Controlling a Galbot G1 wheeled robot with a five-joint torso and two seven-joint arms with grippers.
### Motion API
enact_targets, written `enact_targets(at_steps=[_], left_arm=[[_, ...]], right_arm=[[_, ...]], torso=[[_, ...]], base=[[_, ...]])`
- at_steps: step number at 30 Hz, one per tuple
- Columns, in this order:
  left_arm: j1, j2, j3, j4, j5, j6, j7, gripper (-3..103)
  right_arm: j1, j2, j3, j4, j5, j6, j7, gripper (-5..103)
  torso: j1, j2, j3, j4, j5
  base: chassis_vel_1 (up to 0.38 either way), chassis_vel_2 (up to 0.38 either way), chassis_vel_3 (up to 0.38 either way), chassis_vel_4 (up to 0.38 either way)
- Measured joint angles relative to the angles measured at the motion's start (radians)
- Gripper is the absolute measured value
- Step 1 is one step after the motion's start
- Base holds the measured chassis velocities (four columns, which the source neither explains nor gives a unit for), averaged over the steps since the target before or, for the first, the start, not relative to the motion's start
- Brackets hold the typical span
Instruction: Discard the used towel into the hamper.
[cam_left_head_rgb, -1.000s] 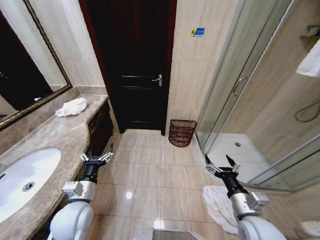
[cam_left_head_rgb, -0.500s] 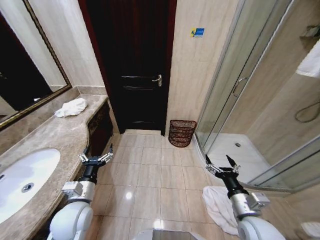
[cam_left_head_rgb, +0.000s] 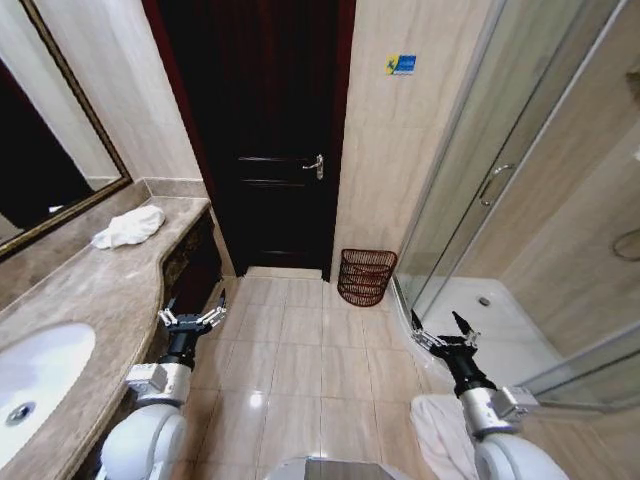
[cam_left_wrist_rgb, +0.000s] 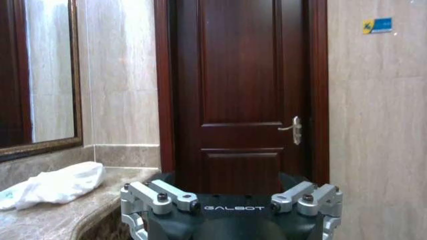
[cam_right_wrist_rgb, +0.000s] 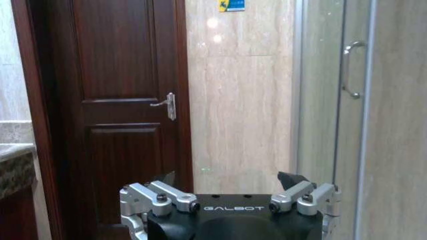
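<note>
Both arms wait low with nothing held: left gripper and right gripper spread wide; towel on counter, hamper far

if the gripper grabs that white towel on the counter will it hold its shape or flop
Likely flop: the towel lies crumpled in soft folds on the counter, so it would probably sag and drape. It looks light, and cloth should not roll or slip easily.

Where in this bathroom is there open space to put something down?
The marble counter is bare between the sink and the crumpled white towel. The tiled floor is open from the door and hamper back to the two grippers. Another towel crowds the floor beside the shower.
</note>
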Motion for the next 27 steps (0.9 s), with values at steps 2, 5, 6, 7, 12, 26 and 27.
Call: enact_targets(at_steps=[2,5,6,7,12,26,27], left_arm=[[0.000,-0.001,0.000,0.002,0.002,0.001,0.001,100],[0.000,-0.003,0.000,0.004,0.005,0.001,0.001,100],[0.001,-0.004,0.000,0.004,0.006,0.001,0.001,100],[0.002,-0.004,0.000,0.004,0.006,0.001,0.001,100],[0.003,-0.004,-0.001,0.005,0.008,0.000,0.001,100],[0.019,-0.015,-0.006,0.004,0.017,-0.017,0.001,100],[0.020,-0.016,-0.007,0.004,0.018,-0.021,0.001,100]], right_arm=[[0.000,0.001,-0.001,-0.003,0.000,0.002,0.000,100],[0.000,0.000,-0.001,-0.005,0.000,0.002,-0.001,100],[0.000,0.000,-0.001,-0.006,0.000,0.003,-0.001,100],[0.001,0.000,-0.001,-0.007,0.000,0.004,-0.001,100],[0.000,0.000,-0.001,-0.010,0.000,0.006,-0.002,100],[0.000,-0.004,-0.002,-0.012,0.004,0.009,-0.003,100],[-0.001,-0.004,-0.002,-0.012,0.004,0.011,-0.003,100]], torso=[[0.000,0.000,0.000,-0.0001,-0.0002],[-0.001,0.000,0.000,0.0001,-0.0002],[-0.001,0.000,0.000,0.0001,-0.0002],[-0.001,0.000,0.000,0.0001,-0.0001],[-0.001,0.000,0.000,0.0000,-0.0002],[0.000,0.000,0.000,0.0000,-0.0002],[-0.001,0.000,0.000,0.0002,0.0000]], base=[[-0.136,0.187,0.202,-0.113],[-0.107,0.206,0.193,-0.104],[-0.080,0.203,0.188,-0.099],[-0.082,0.203,0.196,-0.069],[-0.069,0.202,0.203,-0.075],[-0.039,0.257,0.260,-0.037],[-0.019,0.259,0.268,-0.020]])
